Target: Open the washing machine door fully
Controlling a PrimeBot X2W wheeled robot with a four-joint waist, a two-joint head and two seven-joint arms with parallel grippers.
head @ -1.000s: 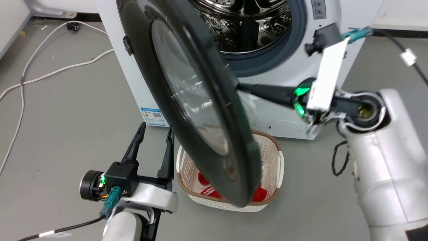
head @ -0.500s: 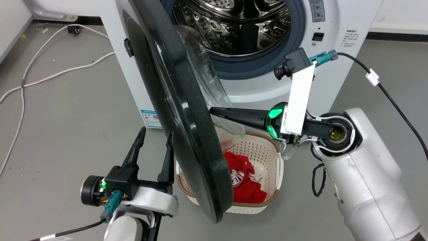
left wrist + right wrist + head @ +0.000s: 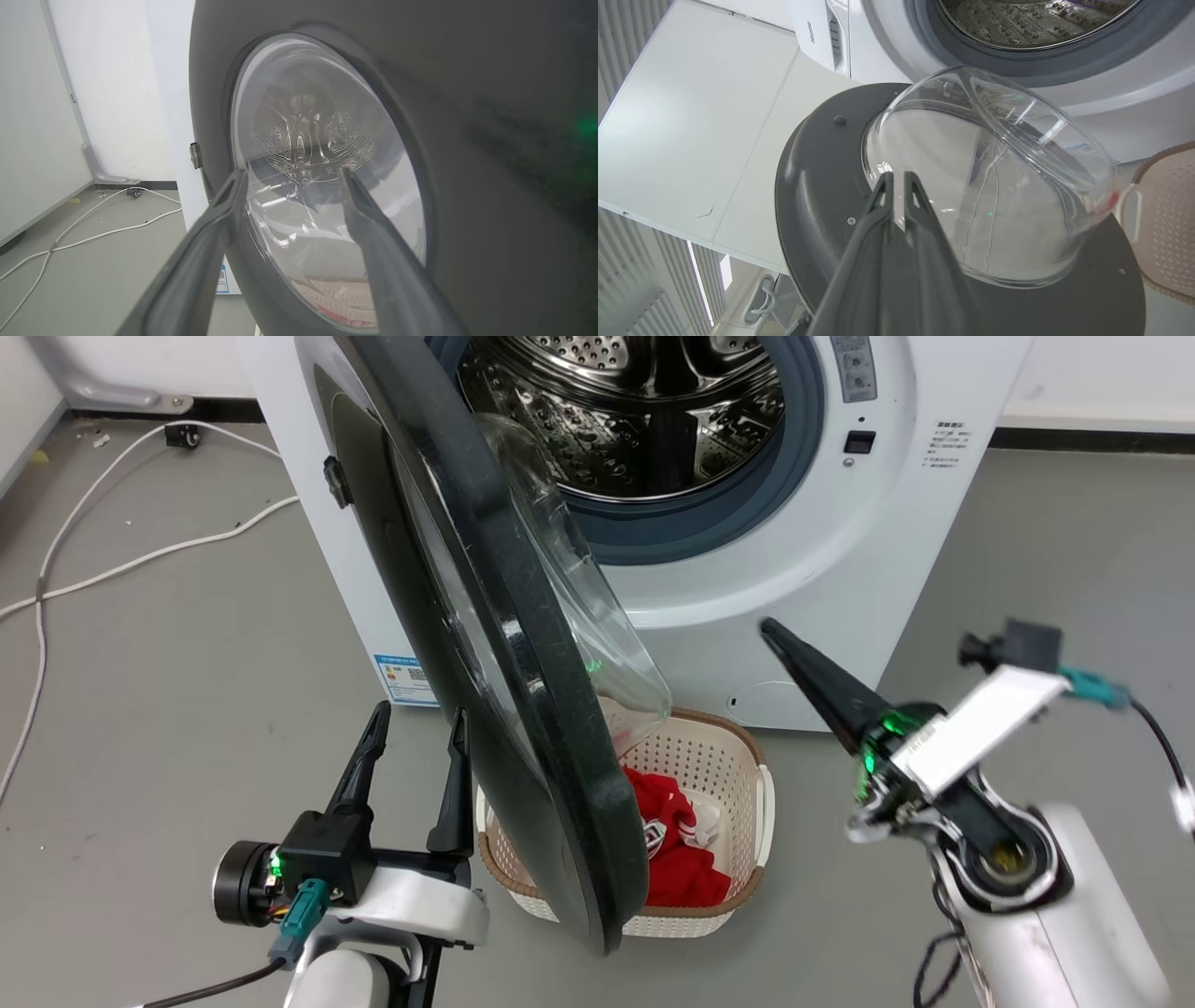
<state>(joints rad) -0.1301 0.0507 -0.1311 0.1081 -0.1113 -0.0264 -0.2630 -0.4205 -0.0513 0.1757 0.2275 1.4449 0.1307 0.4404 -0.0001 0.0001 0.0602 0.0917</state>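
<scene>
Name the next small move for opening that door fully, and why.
Probably draw the shut right gripper back, away from the washing machine door: the door stands already swung wide open, over the basket, and that gripper is clear of it.

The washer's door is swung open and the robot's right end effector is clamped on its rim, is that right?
Not quite. The washing machine door is swung open, but the right end effector is not clamped on its rim: the head view shows it apart from the door, shut on nothing.
</scene>
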